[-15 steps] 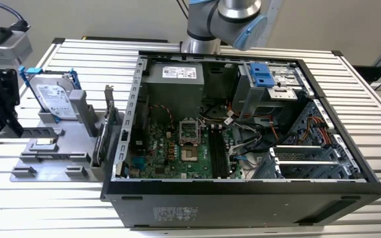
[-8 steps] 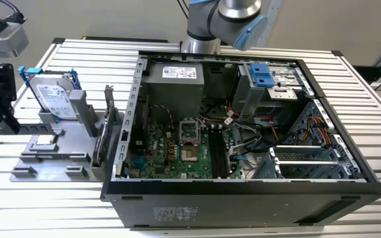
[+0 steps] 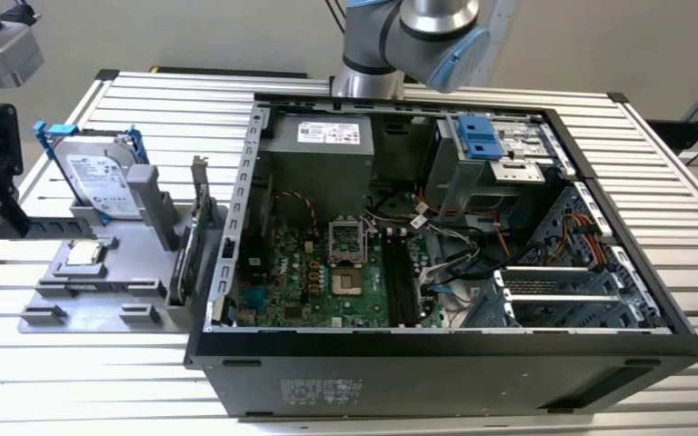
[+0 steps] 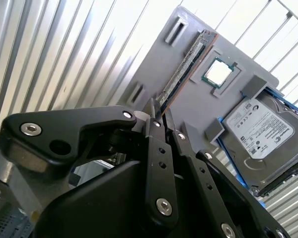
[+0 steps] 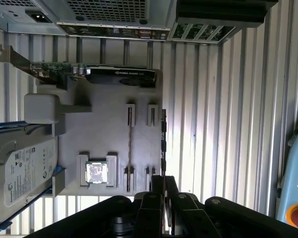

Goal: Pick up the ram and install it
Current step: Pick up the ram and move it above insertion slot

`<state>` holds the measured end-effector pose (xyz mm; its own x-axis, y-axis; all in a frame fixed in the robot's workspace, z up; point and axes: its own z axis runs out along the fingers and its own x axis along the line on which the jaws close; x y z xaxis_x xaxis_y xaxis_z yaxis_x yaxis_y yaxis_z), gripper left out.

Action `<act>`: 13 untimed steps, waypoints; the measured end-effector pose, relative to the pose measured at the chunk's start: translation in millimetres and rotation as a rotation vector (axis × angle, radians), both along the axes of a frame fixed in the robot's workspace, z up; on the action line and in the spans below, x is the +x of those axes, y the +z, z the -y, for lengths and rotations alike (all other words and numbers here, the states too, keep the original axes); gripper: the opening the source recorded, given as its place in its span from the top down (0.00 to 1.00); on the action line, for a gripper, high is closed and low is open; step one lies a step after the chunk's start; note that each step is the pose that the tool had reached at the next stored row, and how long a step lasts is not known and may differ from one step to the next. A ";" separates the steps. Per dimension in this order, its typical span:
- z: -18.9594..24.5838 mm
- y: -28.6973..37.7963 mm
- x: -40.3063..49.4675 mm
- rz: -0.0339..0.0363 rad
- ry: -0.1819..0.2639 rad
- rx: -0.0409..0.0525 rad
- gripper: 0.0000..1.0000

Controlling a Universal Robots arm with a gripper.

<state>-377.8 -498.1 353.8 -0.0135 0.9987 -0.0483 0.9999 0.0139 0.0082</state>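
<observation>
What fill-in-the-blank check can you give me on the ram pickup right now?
The pincer is at one ___ of the ram.
The hard drive has ___ rails.
The processor lies between the ram and the ___.
Missing words: end; blue; hard drive.

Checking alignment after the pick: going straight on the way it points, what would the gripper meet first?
Most likely the table top beside the grey holder, right ahead of the gripper; the gap between them is hard to judge.
</observation>
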 end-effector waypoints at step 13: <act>0.0 20.9 0.0 0.0000 0.000 -0.0001 1.00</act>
